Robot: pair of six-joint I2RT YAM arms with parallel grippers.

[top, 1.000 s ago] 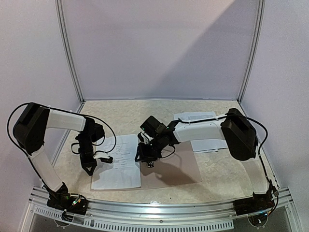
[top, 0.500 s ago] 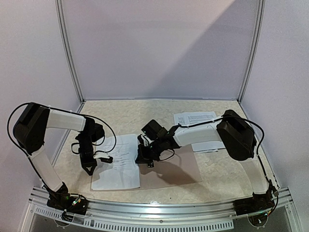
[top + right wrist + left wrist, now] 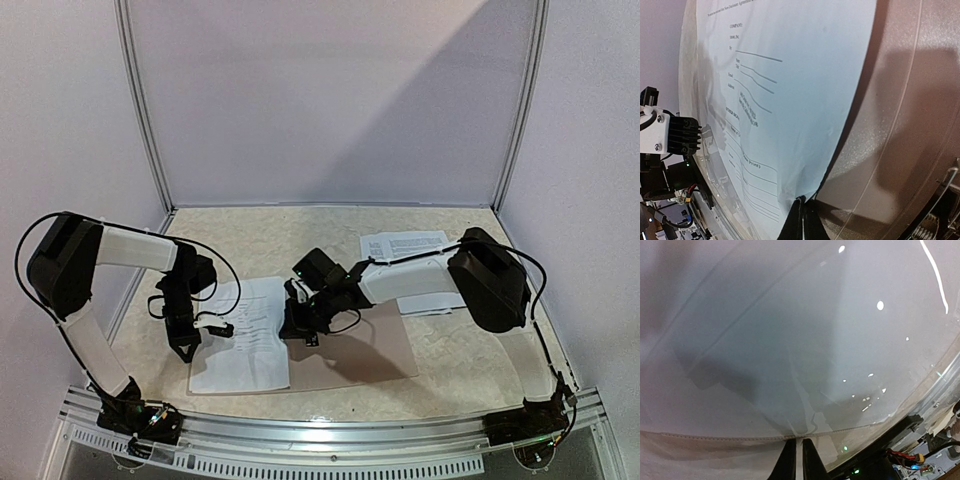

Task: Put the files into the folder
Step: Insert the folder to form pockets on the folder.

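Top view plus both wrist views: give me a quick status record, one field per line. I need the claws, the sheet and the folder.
left claw: shut, at the left edge of the folder's clear pocket
right claw: shut, pinching the sleeved sheet's right edge
sleeved sheet: buckled along its right side, its right edge over the folder
folder: open, taupe inside face up
spare sheets: behind the folder, untouched
task state: spare sheets not yet in the folder
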